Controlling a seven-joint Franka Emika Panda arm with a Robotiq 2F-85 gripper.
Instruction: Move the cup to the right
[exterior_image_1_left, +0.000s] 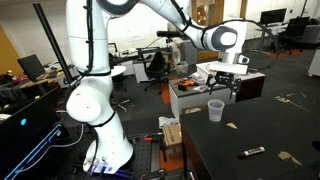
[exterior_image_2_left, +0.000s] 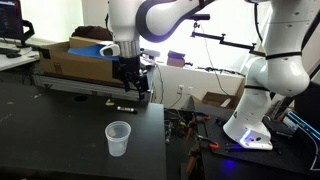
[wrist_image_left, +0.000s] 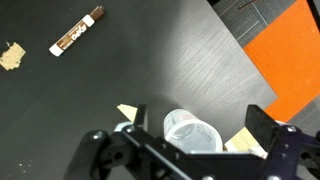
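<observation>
Gripper (exterior_image_2_left: 132, 91) is hovering above the cup (exterior_image_2_left: 118, 138), jaws spread wide, gripping nothing. Cup is sitting upright on the black table (exterior_image_2_left: 50, 140), with the table edge close beside it. Risks I'm seeing: the cup looks light and thin, so a finger coming down on the rim is likely tipping it. Over-squeezing is probably crushing it or popping it toward that edge.

cup (wrist_image_left: 191, 129) half hidden behind gripper (wrist_image_left: 178, 125), gripper body cut off by wrist view's bottom edge
</observation>
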